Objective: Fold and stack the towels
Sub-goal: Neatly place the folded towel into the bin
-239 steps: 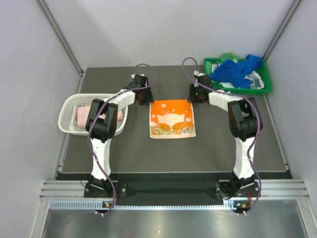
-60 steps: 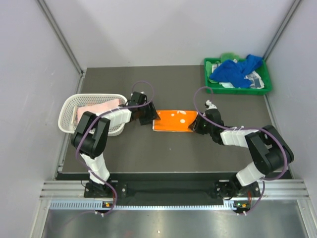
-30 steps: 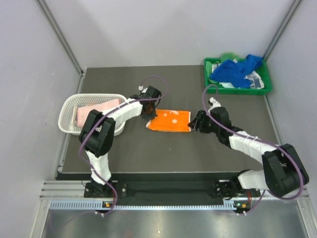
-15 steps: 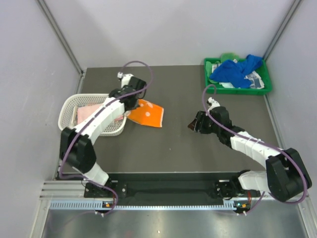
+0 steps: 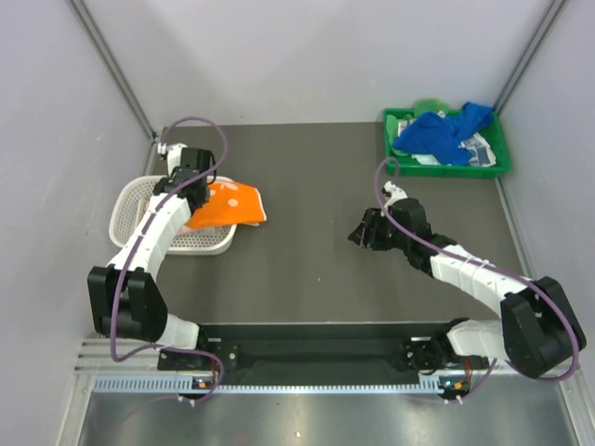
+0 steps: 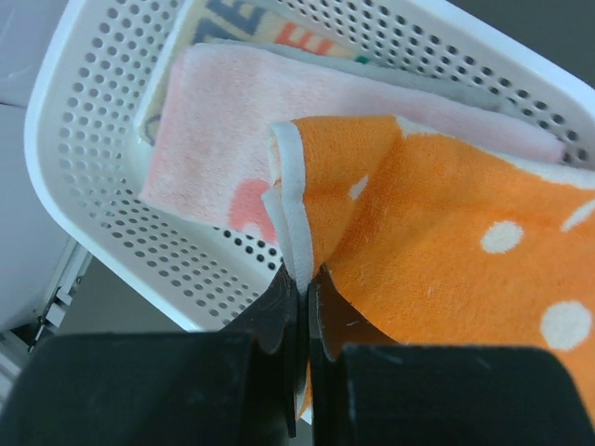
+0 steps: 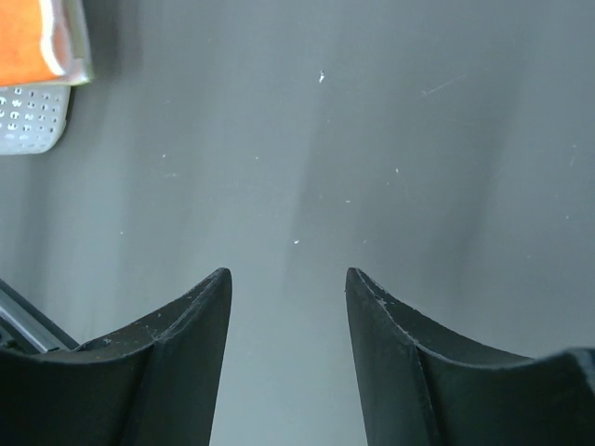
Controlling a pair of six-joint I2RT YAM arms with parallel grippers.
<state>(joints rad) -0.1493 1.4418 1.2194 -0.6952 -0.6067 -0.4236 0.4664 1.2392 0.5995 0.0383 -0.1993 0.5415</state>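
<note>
The left pincer (image 6: pixel 302 290) clenches a folded, white-dotted orange towel (image 6: pixel 437 251) over the white basket (image 6: pixel 112 251), perhaps brushing its pink towel (image 6: pixel 214 139), while the right pincer (image 7: pixel 288 288) hangs released above the dark table (image 7: pixel 372 139) between pale walls (image 5: pixel 307 56).

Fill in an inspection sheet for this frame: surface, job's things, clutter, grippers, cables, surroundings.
Surface: dark table, a few pale specks.
Job's things: folded orange towel held over the white basket; pink towel and lettered towel inside it; blue towel heaped in the green tray.
Clutter: nothing seen.
Grippers: left gripper shut on orange towel's edge; right gripper open, empty, above the table.
Cables: purple cables loop along both arms.
Surroundings: grey walls; metal rail at near edge.
</note>
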